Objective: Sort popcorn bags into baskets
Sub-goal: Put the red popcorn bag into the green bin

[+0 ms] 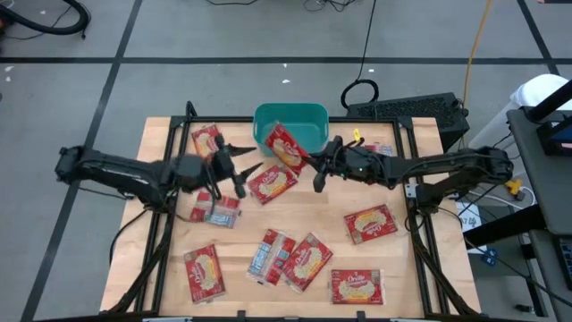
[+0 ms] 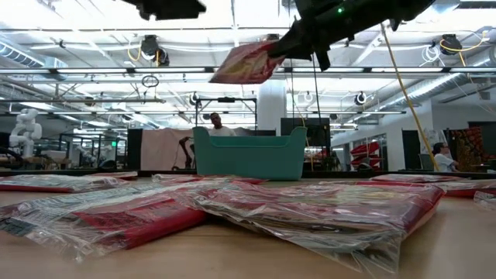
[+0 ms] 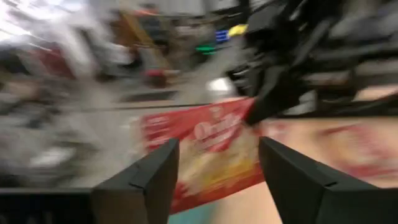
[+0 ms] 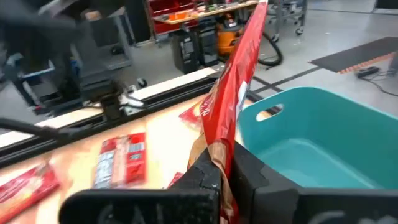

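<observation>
1. We see the right gripper (image 1: 315, 164) clamped on one popcorn bag (image 1: 286, 146), jaws pinched tight on its edge, bag raised off the table and hanging over the front rim of the teal basket (image 1: 308, 114); the low view shows the bag (image 2: 246, 62) well above the basket (image 2: 249, 153)
2. In the right wrist view the held bag (image 4: 239, 93) stands on edge right at the basket (image 4: 311, 143) wall, not yet inside
3. The basket floor looks bare in the right wrist view, so we judge nothing is sorted yet, though part of the inside is hidden by the bag
4. The left gripper (image 1: 234, 170) hovers just left of the basket area, jaws spread wide with nothing between them; the left wrist view shows its two fingers (image 3: 155, 180) apart, looking toward the held bag (image 3: 205, 149)
5. Left to do: about nine bags on the table (image 1: 161, 130) — one near the back left (image 1: 207, 140), one at centre (image 1: 271, 183), a striped one (image 1: 215, 210), a cluster at the front (image 1: 290, 258), front left (image 1: 203, 271), front right (image 1: 357, 286), right side (image 1: 370, 224), and one partly hidden behind the right arm (image 1: 382, 150)
6. We judge the task is at its start: first bag about to be passed to the left gripper, the rest to go
</observation>
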Action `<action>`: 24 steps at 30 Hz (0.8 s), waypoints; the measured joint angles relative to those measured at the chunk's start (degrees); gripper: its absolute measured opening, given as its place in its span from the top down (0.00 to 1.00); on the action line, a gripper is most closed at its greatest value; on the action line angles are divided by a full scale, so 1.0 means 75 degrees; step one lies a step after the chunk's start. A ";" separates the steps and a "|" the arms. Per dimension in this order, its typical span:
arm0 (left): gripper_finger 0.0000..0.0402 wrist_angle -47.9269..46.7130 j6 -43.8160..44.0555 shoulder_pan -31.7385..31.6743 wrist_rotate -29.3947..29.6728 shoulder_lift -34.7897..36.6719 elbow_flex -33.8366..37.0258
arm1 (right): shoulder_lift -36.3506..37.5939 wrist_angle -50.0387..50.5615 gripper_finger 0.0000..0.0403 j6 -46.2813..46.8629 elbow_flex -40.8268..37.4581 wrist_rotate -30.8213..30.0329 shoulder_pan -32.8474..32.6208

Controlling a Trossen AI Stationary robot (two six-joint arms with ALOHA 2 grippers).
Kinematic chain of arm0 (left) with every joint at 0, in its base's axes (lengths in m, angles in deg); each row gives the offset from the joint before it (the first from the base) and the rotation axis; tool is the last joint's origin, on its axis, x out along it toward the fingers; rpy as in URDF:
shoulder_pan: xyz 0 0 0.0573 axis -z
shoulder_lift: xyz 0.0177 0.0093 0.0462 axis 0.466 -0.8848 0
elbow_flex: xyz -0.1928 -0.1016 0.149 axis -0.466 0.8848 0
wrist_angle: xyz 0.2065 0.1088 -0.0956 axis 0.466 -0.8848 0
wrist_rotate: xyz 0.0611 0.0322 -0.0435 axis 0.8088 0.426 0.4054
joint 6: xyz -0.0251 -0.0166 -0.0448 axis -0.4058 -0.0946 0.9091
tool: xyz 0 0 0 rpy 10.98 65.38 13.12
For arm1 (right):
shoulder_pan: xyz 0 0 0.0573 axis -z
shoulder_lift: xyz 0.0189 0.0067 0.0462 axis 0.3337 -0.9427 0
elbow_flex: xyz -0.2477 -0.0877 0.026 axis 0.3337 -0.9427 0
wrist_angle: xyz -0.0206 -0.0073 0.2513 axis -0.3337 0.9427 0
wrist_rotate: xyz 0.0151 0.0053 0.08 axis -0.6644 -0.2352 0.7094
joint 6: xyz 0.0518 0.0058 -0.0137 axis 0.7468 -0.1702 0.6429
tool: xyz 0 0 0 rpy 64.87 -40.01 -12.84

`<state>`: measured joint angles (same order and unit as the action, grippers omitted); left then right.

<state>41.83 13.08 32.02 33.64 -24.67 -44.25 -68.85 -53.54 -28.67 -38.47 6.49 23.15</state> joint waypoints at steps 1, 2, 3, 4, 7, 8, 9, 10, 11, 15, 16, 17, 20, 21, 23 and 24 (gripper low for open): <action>0.47 -0.0227 0.0333 -0.0262 -0.0728 0.0165 -0.0003 | -0.0016 -0.0012 1.00 0.0000 0.0000 0.0003 -0.0063; 0.49 -0.0473 0.0539 -0.0528 -0.1351 0.0313 -0.0003 | -0.0046 -0.0024 1.00 0.0000 0.0000 0.0003 -0.0121; 0.51 -0.0723 0.0699 -0.0762 -0.1849 0.0442 -0.0003 | -0.0063 -0.0019 1.00 -0.0003 -0.0001 0.0005 -0.0173; 0.52 -0.0973 0.0857 -0.0975 -0.2208 0.0546 -0.0003 | -0.0071 -0.0016 1.00 -0.0023 -0.0027 0.0005 -0.0230; 0.53 -0.1831 0.1312 -0.1404 -0.2757 0.0703 -0.0006 | -0.0070 -0.0029 1.00 -0.0061 -0.0155 0.0000 -0.0388; 0.53 -0.2097 0.1441 -0.1487 -0.2839 0.0706 -0.0006 | -0.0065 -0.0040 1.00 -0.0102 -0.0226 0.0003 -0.0443; 0.52 -0.2317 0.1580 -0.1537 -0.2904 0.0702 -0.0006 | -0.0065 -0.0041 1.00 -0.0194 -0.0307 0.0003 -0.0489; 0.51 -0.2510 0.1728 -0.1574 -0.2951 0.0688 -0.0006 | -0.0067 -0.0031 1.00 -0.0302 -0.0386 0.0005 -0.0538; 0.50 -0.2623 0.1884 -0.1613 -0.3017 0.0654 -0.0006 | -0.0072 -0.0033 1.00 -0.0412 -0.0461 0.0010 -0.0580; 0.38 -0.2525 0.2193 -0.1666 -0.3418 0.0333 -0.0006 | -0.0070 -0.0357 1.00 -0.0687 -0.0772 0.0052 -0.0658; 0.34 -0.2457 0.2191 -0.1663 -0.3427 0.0228 -0.0004 | -0.0070 -0.0469 1.00 -0.0734 -0.0849 0.0160 -0.0658; 0.30 -0.2286 0.2175 -0.1661 -0.3427 0.0099 -0.0003 | -0.0070 -0.0609 1.00 -0.0768 -0.0932 0.0297 -0.0658; 0.20 -0.1845 0.2158 -0.1699 -0.3367 -0.0312 -0.0003 | -0.0070 -0.1007 1.00 -0.0919 -0.1108 0.0833 -0.0653; 0.17 -0.1611 0.2126 -0.1730 -0.3350 -0.0465 -0.0003 | -0.0070 -0.1123 1.00 -0.0988 -0.1169 0.1000 -0.0653; 0.14 -0.1209 0.2116 -0.1811 -0.3423 -0.0742 -0.0003 | -0.0070 -0.1247 1.00 -0.1138 -0.1320 0.1128 -0.0655; 0.13 -0.1043 0.2092 -0.1874 -0.3536 -0.0881 -0.0003 | -0.0073 -0.1316 1.00 -0.1195 -0.1392 0.1194 -0.0655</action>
<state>34.01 28.77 17.97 7.13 -31.28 -44.28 -69.40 -63.41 -37.63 -48.91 15.44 18.24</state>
